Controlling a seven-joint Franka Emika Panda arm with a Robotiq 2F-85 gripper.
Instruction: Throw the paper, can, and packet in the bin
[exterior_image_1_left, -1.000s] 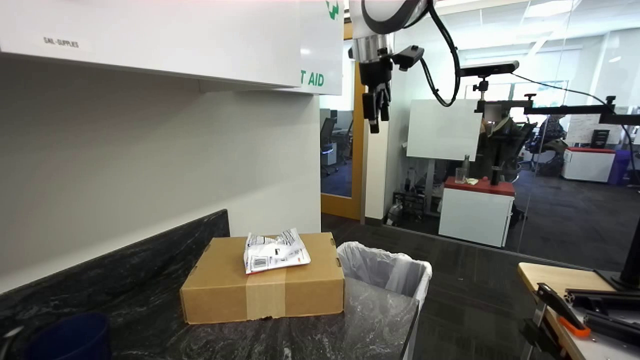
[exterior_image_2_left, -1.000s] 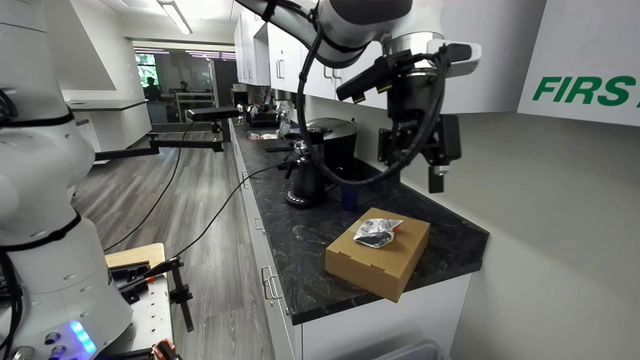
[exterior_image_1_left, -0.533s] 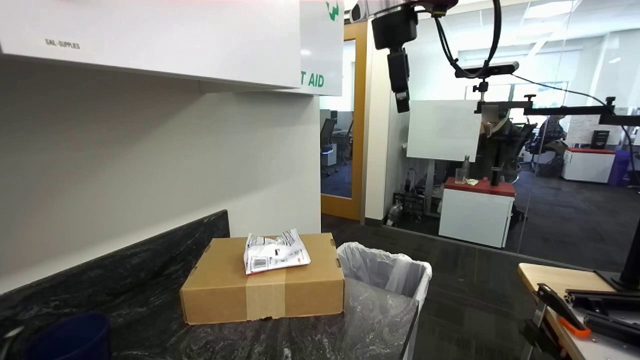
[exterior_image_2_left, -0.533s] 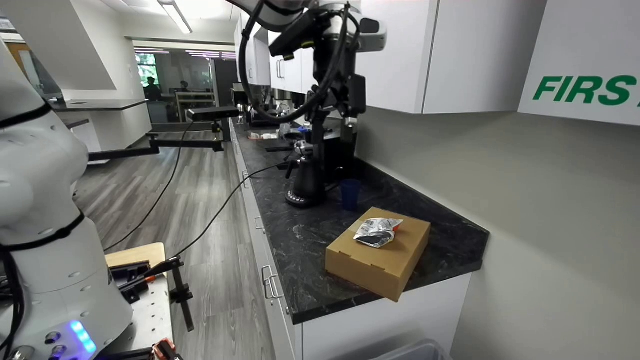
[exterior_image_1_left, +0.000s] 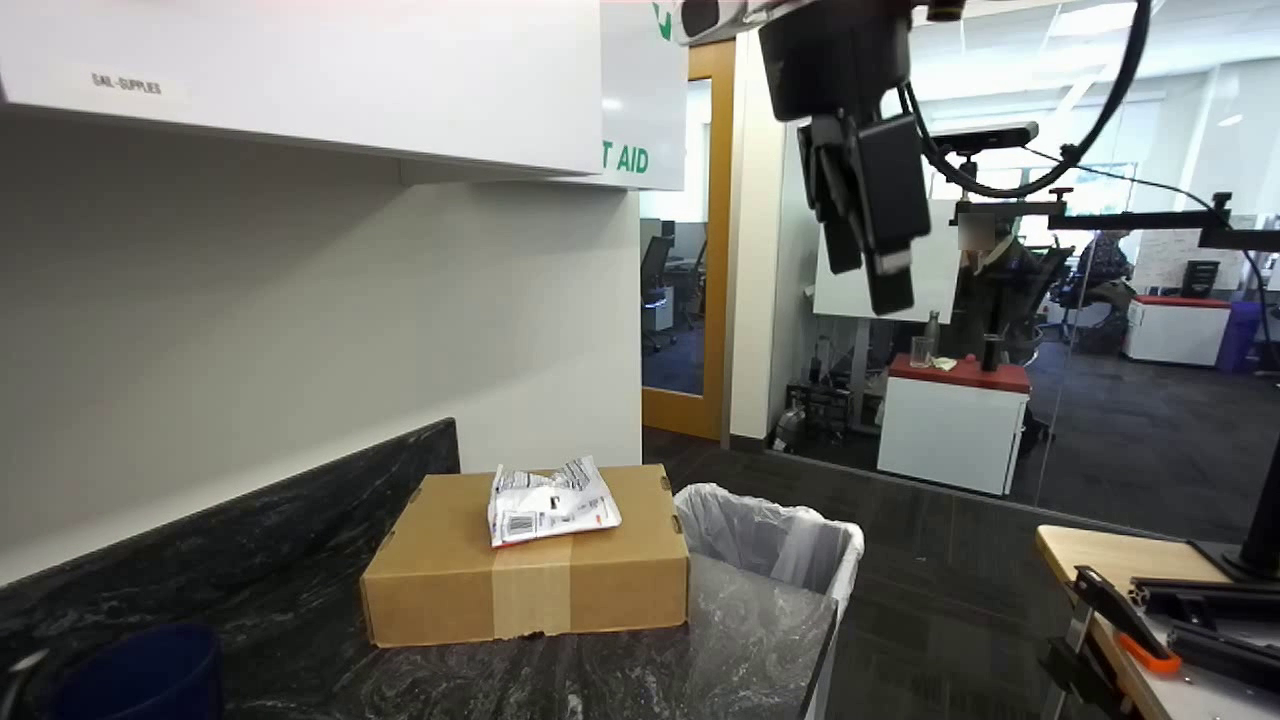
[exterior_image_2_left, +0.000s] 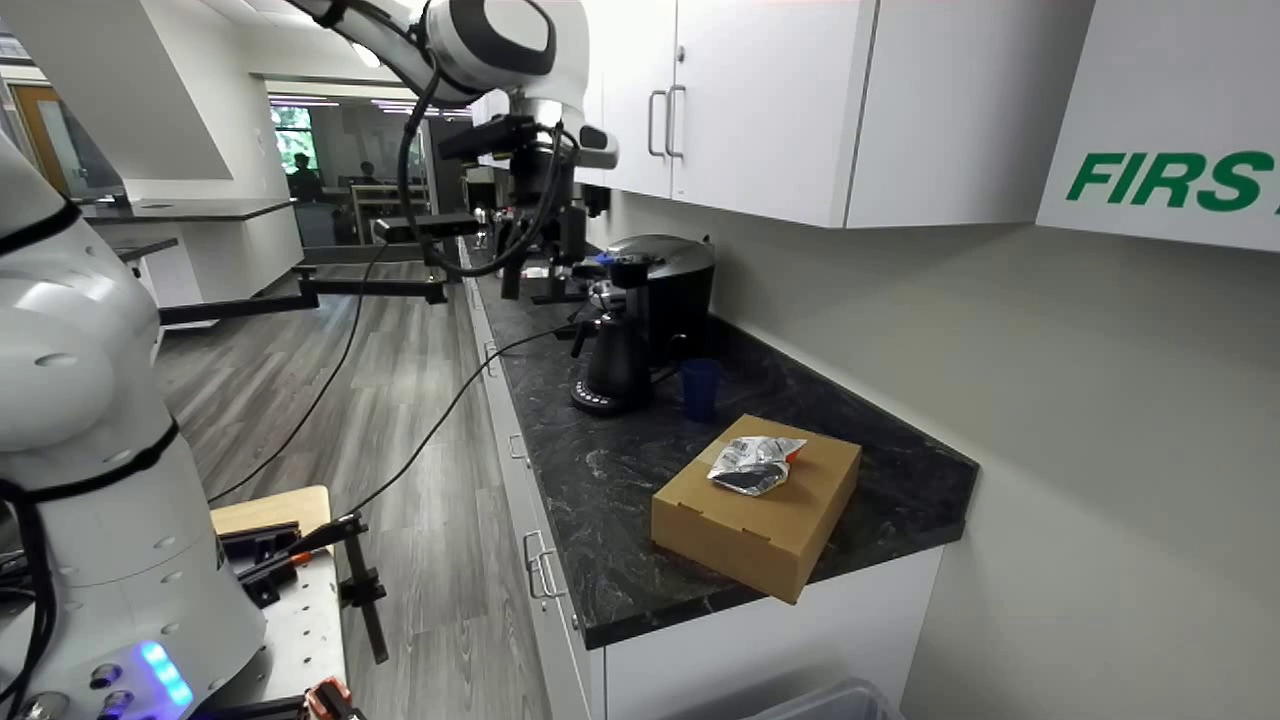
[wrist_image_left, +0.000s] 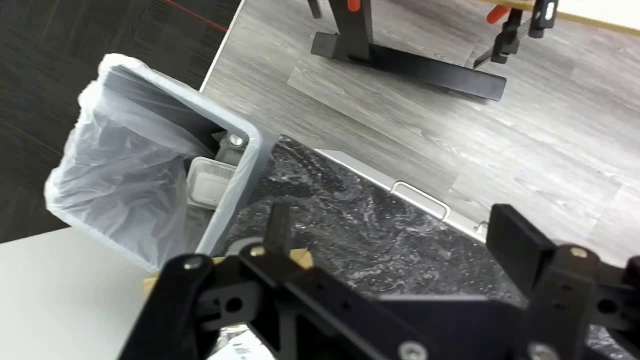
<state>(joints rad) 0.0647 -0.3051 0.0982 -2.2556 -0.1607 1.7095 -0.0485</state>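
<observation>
An office kitchenette: in exterior views, a kettle (exterior_image_2_left: 617, 368) on a counter (exterior_image_2_left: 620, 500), cabinets (exterior_image_2_left: 765, 105) at 1 o'clock, a whiteboard (exterior_image_1_left: 935, 275) at 2, a chair (exterior_image_1_left: 655, 265) at 12.

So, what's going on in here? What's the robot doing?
A robot arm is supposed to be throwing rubbish in the bin beside the counter. Right now its gripper is up in the air, open and holding nothing. The crinkly packet lies on the brown cardboard box, so that isn't thrown away yet. I can't make out the paper or the can.
</observation>
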